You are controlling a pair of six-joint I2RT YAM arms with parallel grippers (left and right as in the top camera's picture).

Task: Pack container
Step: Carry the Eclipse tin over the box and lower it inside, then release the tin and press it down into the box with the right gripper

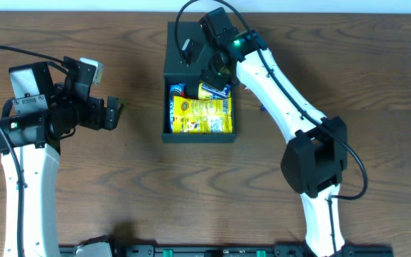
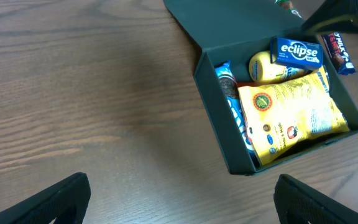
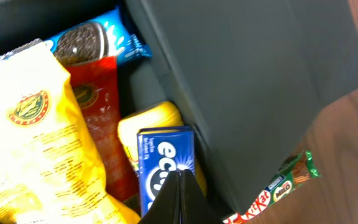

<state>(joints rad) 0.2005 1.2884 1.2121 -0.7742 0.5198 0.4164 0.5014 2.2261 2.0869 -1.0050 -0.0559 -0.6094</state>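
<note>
The container (image 1: 199, 138) is a black box in the middle of the table, its lid (image 1: 184, 53) folded open at the far side. Inside lie a yellow snack bag (image 1: 202, 114), a blue Eclipse box (image 3: 163, 162), an Oreo packet (image 3: 86, 40), a red packet (image 3: 101, 112) and a yellow rounded item (image 3: 148, 124). My right gripper (image 3: 180, 175) hangs over the box's far right corner, just above the Eclipse box, shut with nothing between its fingers. My left gripper (image 1: 118, 113) stands open over bare wood, left of the box and apart from it.
A KitKat bar and a purple Dairy Milk bar (image 3: 278, 186) lie on the table just outside the box's right wall, beside the lid. In the left wrist view the box (image 2: 219, 134) sits at the upper right. Cables trail from both arms.
</note>
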